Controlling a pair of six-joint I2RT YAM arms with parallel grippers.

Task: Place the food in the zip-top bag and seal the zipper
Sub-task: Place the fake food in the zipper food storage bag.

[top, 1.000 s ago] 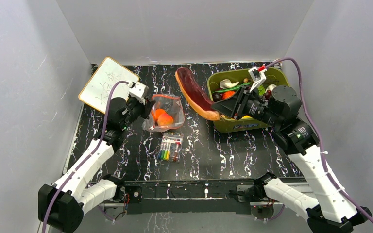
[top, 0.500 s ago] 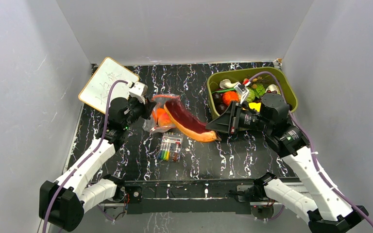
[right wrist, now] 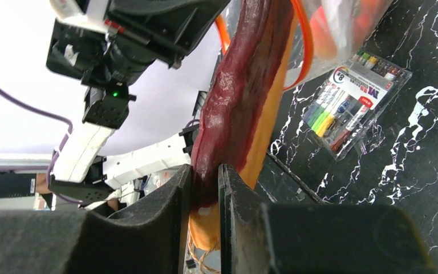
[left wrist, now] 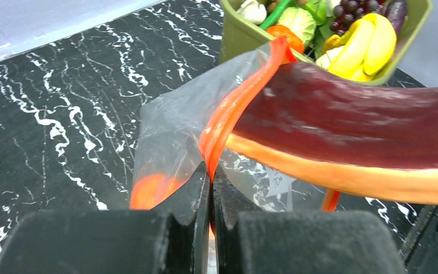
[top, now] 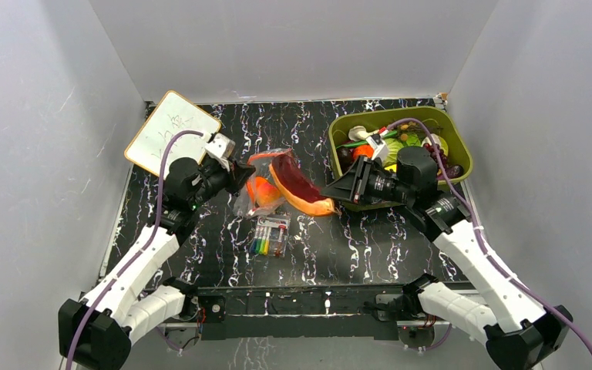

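The clear zip-top bag (top: 260, 183) lies left of centre with orange food (top: 259, 190) inside. My left gripper (top: 235, 174) is shut on the red-orange zipper (left wrist: 234, 103) at the mouth and holds it up and open. My right gripper (top: 333, 193) is shut on a long dark red and orange food slice (top: 297, 185). The slice's far end sits inside the bag mouth. In the right wrist view the zipper (right wrist: 305, 51) loops around the slice (right wrist: 245, 85). The left wrist view shows my left gripper (left wrist: 211, 171), the bag (left wrist: 171, 125) and the slice (left wrist: 348, 131).
An olive-green bin (top: 370, 202) with several more toy foods stands at the right, behind my right arm. A pack of coloured markers (top: 270, 235) lies just in front of the bag. A whiteboard (top: 171, 132) leans at the back left.
My right gripper has carried the slice from over the bin leftward and down, and its far end has entered the bag mouth. My left gripper has kept hold of the zipper.
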